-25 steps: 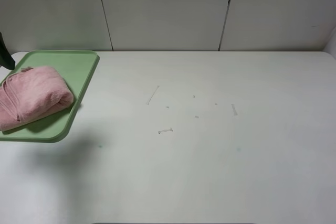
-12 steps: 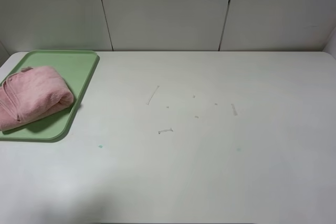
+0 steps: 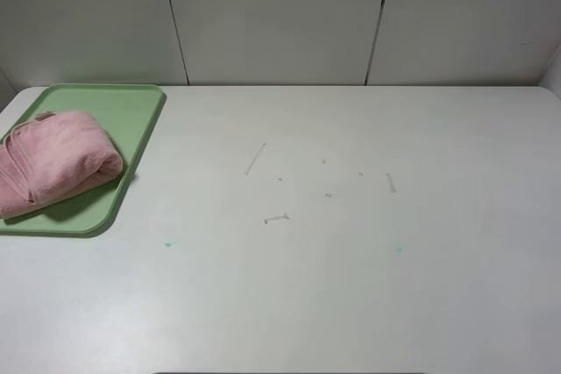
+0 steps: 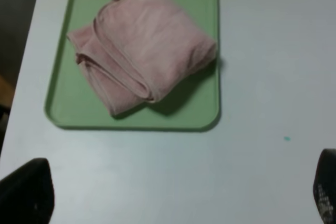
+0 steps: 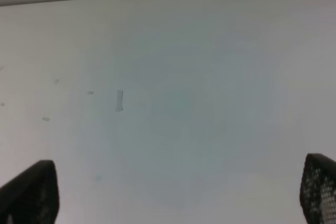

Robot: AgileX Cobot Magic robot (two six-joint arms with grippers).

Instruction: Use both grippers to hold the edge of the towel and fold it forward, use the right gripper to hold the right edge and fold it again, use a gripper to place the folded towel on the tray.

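Note:
The pink towel (image 3: 54, 160) lies folded in a bundle on the light green tray (image 3: 131, 111) at the table's far left. In the left wrist view the towel (image 4: 142, 45) rests on the tray (image 4: 194, 3), its stitched hem edge (image 4: 113, 61) showing along the fold. My left gripper (image 4: 178, 192) hovers above the table short of the tray, open, its black fingertips (image 4: 26, 192) far apart with nothing between them. My right gripper (image 5: 178, 192) is open over bare table, its fingertips (image 5: 29, 192) wide apart. Neither arm appears in the exterior high view.
The white table (image 3: 351, 260) carries small scuff marks (image 3: 276, 217) near its middle and a tiny teal speck (image 3: 167, 244). White wall panels (image 3: 280, 15) stand behind. The table's left edge (image 4: 29, 77) runs close beside the tray.
A dark part of the left arm at the far left edge one second ago has left the exterior high view, and its shadow on the table has faded. The towel and tray have not moved.

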